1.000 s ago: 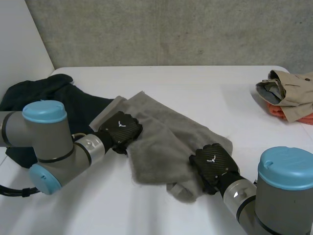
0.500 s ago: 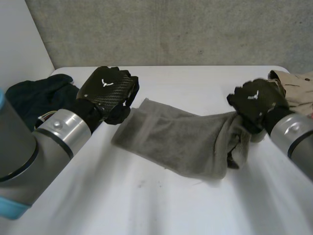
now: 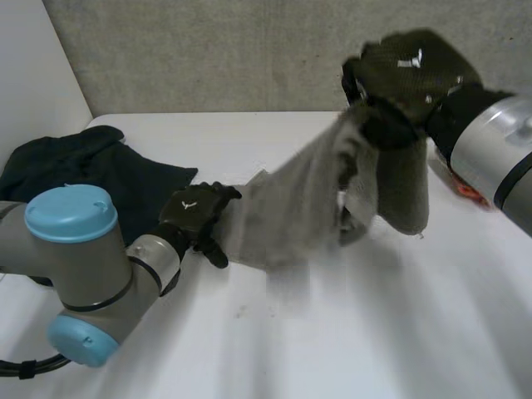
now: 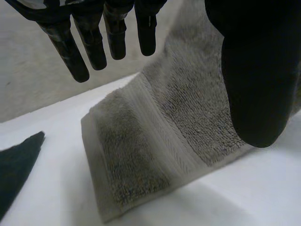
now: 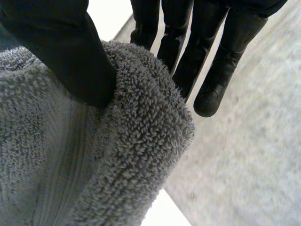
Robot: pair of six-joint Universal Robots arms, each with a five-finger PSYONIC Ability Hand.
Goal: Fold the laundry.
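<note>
While my right robot hand [image 3: 405, 79] pinches the grey towel [image 3: 303, 204] aloft, my left robot hand [image 3: 193, 218] hovers released at its lower end.

A white desk [image 3: 274, 349] meets a grey, speckled concrete wall [image 3: 208, 50]; a plain white wall [image 3: 33, 83] adjoins at left.

No readable text — none anywhere.
</note>
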